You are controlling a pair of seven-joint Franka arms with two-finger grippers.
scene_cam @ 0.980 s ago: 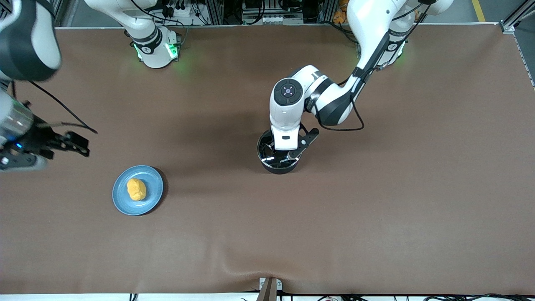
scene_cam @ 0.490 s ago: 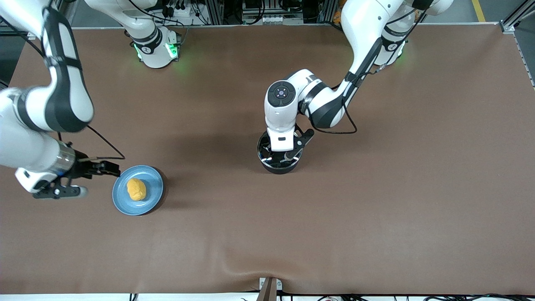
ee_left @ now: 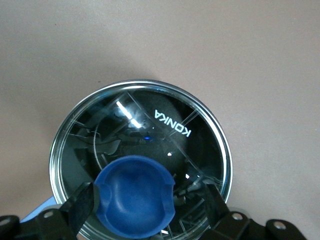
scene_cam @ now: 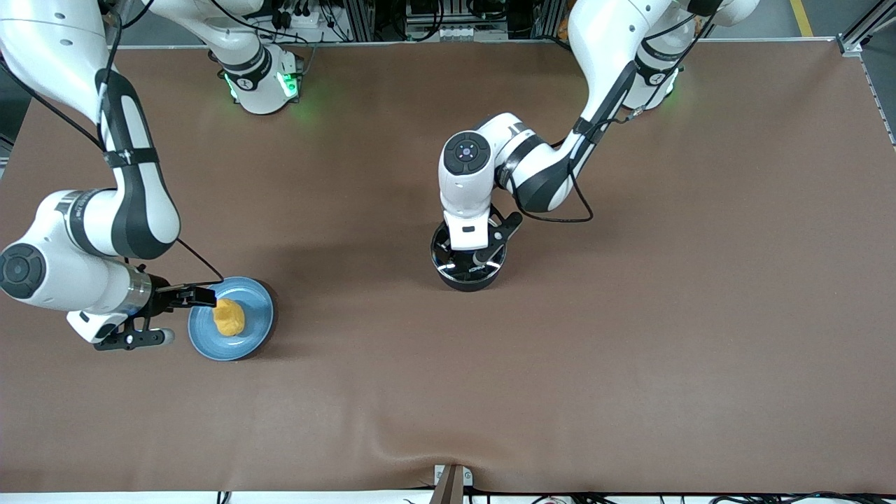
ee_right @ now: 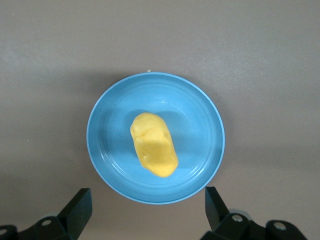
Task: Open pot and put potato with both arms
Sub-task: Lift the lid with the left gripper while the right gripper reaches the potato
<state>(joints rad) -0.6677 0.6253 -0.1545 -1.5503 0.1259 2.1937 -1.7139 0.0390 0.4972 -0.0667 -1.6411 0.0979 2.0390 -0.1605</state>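
Brown cloth is covering the whole table (scene_cam: pixel 630 350), and we are reading it from the camera's edge inward.

Closest in, a light-blue plate (scene_cam: pixel 260 329) is lying toward the right arm's end, with the potato (scene_cam: pixel 229 317) resting at its centre. The potato's long axis is running about eleven to five o'clock in the front view. The right gripper (scene_cam: pixel 171 318) is hovering at the plate's nine o'clock rim, jaws spread wide and holding nothing. Its closing line is crossing the potato's short axis, which is helping. The gripper is sitting short of the potato, though, so we are worrying that dropping straight down would land a finger on the rim and tip or skid the plate. Closing there would catch nothing.

Farther in, at roughly two to three o'clock from the plate, the pot (scene_cam: pixel 467 280) is standing near the table's middle with its glass lid (ee_left: pixel 165 110) on. The left gripper (ee_left: pixel 150 192) is hanging low over the lid, open and straddling the blue knob (ee_left: pixel 134 195). One of its fingers (ee_left: pixel 82 200) is looking closer to the knob than the other. A squeeze from there could shove the lid sideways, or take a shallow hold that slips on the lift.

The arm is hiding most of the pot's handle, so we are not judging where it points.
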